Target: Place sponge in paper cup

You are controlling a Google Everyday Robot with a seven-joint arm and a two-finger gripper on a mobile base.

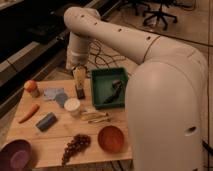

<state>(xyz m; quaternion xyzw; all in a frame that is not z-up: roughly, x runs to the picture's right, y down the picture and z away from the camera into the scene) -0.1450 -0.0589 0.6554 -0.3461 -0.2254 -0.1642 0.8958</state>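
Wooden table [52, 145], dim lab. Pincer [79, 93] high near table back, beside green tray [101, 84], just behind paper cup [72, 105]; grip state can't tell. Likely sponge [46, 121], blue block, on table, apart from cup. Cup looks empty; pick and drop remain.

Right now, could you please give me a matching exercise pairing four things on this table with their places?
1 sponge
2 paper cup
3 grapes
4 claw

A between the purple bowl and red bowl
B just left of the green tray
C next to the carrot
D just in front of the claw

Pairs: 1-C, 2-D, 3-A, 4-B
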